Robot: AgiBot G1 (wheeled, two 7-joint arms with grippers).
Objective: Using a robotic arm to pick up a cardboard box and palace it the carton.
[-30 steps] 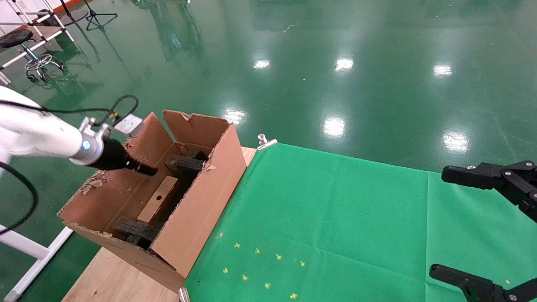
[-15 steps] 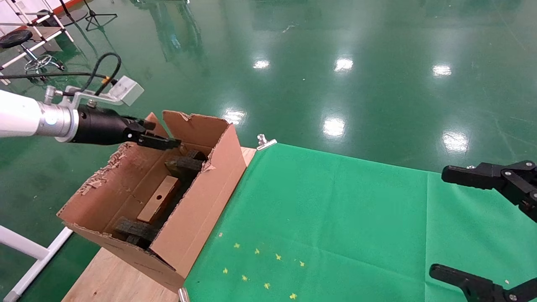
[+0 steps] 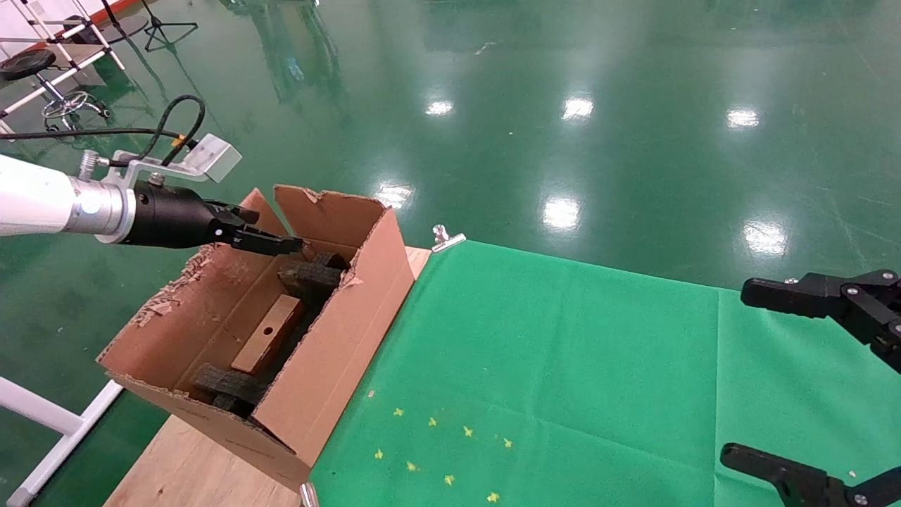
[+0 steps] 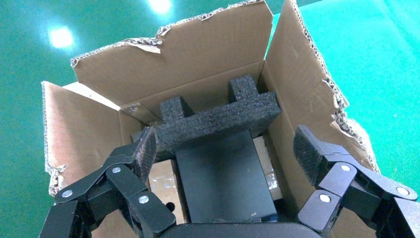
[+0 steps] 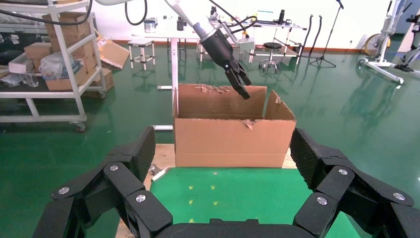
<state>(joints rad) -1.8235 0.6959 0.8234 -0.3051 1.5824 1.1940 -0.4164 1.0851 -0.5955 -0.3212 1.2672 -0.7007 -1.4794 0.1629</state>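
Observation:
The carton [image 3: 331, 352], large, brown and with torn flaps, stands on the table's left end. The slim cardboard box [image 3: 267, 343] lies inside it between dark foam blocks [image 3: 310, 276], its round hole facing up. My left gripper [image 3: 281, 239], on the white arm, hovers above the carton's far end, open and empty. In the left wrist view its gripper [image 4: 225, 148] is spread over the foam block [image 4: 218, 119], with the taped box [image 4: 162, 182] below. My right gripper [image 3: 735, 373] is open and empty over the green cloth at the right edge.
A green cloth [image 3: 563, 366] covers the table, held by a metal clip [image 3: 445, 239]. Bare wood [image 3: 183, 472] shows under the carton. The right wrist view shows the carton [image 5: 233, 139] ahead across the cloth, with the left arm's gripper [image 5: 240, 87] above it. A dark flat panel [image 4: 223, 183] lies inside the carton.
My left gripper has risen out of the carton to above its far rim, empty. The cardboard box stays lying inside. The right arm has not moved.

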